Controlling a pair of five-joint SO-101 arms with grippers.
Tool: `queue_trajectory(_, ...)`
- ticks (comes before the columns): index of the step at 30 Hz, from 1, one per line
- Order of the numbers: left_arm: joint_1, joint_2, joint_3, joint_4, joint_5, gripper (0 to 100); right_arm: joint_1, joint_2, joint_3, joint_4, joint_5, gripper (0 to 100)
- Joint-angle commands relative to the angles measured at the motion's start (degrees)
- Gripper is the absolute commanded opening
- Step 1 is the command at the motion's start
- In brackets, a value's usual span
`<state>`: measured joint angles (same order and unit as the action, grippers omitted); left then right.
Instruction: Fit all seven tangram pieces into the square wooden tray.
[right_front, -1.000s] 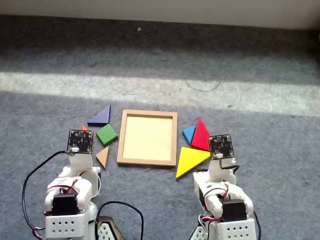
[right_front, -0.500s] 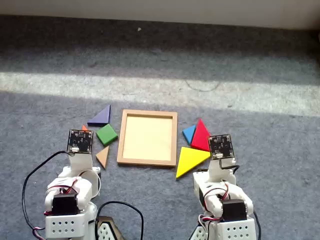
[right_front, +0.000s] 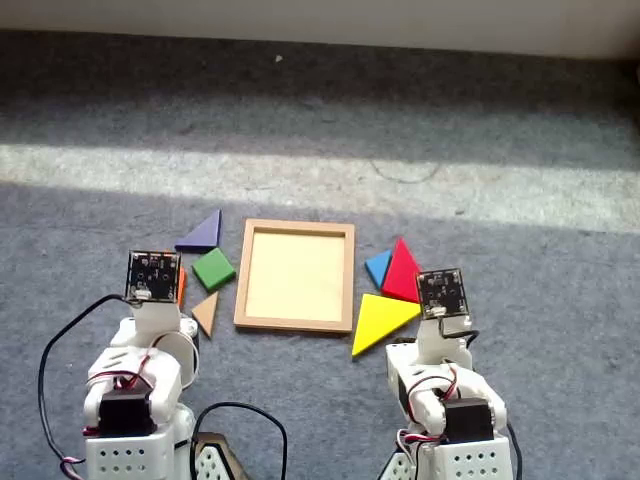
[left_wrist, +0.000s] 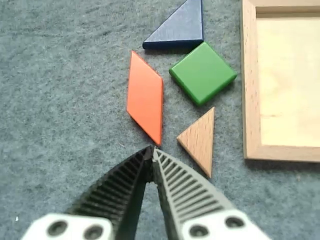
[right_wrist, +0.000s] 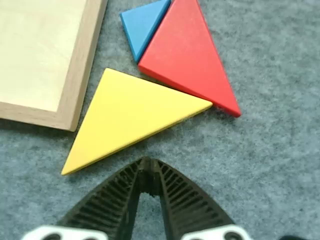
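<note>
The square wooden tray lies between the two arms with nothing in it. To its left are a navy triangle, a green square and a plain wood triangle. An orange parallelogram lies there too, partly under the left arm in the high view. My left gripper is shut, its tips just short of the orange piece's near corner. Right of the tray sit a blue triangle, a red triangle and a yellow triangle. My right gripper is shut, close to the yellow triangle.
Everything rests on grey carpet, with a sunlit band across it behind the tray. The tray's rim stands raised beside the wood triangle. Both arm bases stand at the near edge, with cables trailing by the left one.
The left arm has shifted slightly forward and to the left, now covering less of the orange piece in the high view. The right arm and all pieces are unmoved.
</note>
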<state>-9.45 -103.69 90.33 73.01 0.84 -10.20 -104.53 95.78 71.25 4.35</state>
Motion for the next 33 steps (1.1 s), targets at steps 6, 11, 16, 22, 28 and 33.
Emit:
queue_trajectory(6, 0.57, -0.13, -1.54, -2.29, -0.09, 1, 10.59, -0.66, -2.07, -0.31, 4.31, 0.9)
queue_trajectory(11, 0.57, -0.13, -1.19, -2.37, -2.20, 1, 17.80, -0.31, -12.18, -4.70, 19.16, 0.9)
queue_trajectory(16, 0.57, -0.13, 0.31, -2.29, -13.63, 1, 17.80, -0.13, -20.53, -3.56, 20.84, 4.4)
queue_trajectory(22, 0.57, -0.13, 0.40, -2.20, -15.38, 1, 14.20, 3.47, -27.65, -1.54, 19.87, 13.7)
queue_trajectory(28, 0.57, -0.13, -0.66, -1.93, -15.30, 6, 8.75, 26.59, -35.91, -0.57, 19.60, 18.4)
queue_trajectory(33, -5.58, -0.13, -0.92, -2.29, -11.43, 22, 5.05, 45.76, -44.35, -0.48, 18.73, 25.6)
